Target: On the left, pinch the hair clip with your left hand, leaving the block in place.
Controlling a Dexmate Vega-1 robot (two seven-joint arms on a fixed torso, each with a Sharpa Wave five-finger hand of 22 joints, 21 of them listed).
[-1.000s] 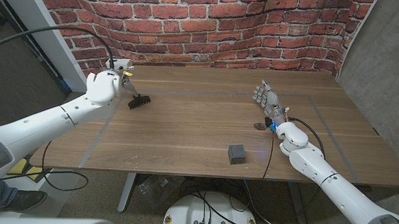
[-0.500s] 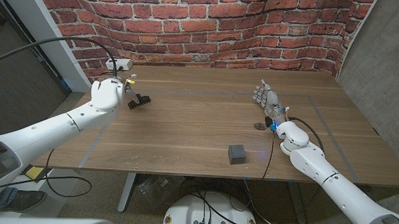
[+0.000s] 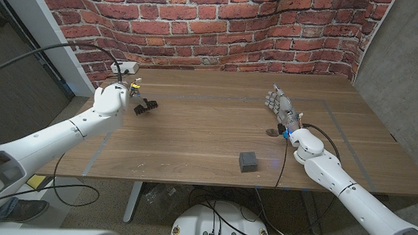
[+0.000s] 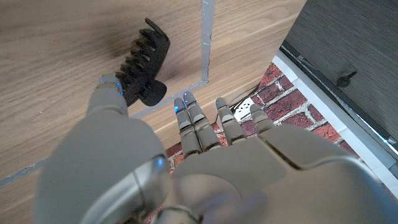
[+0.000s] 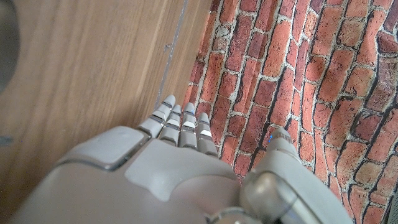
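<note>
Black toothed plastic hair clip (image 3: 146,106) loose at the far left of the wooden table (image 3: 208,142), resting on the surface.

Close at one end to the white left hand (image 3: 112,99), thumb tip (image 4: 110,83) against it, teeth pointing away. Well right of the clip and nearer the front edge, sat a small dark grey cube block (image 3: 248,161). Farther right, stood the right hand (image 3: 280,106), fingers straight, together, holding nothing.

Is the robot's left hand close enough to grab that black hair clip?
Probably yes. The left hand is right beside the hair clip, and in the left wrist view the thumb tip seems to touch the clip already. Nothing lies between them. The block sits far off near the table's front edge.
</note>
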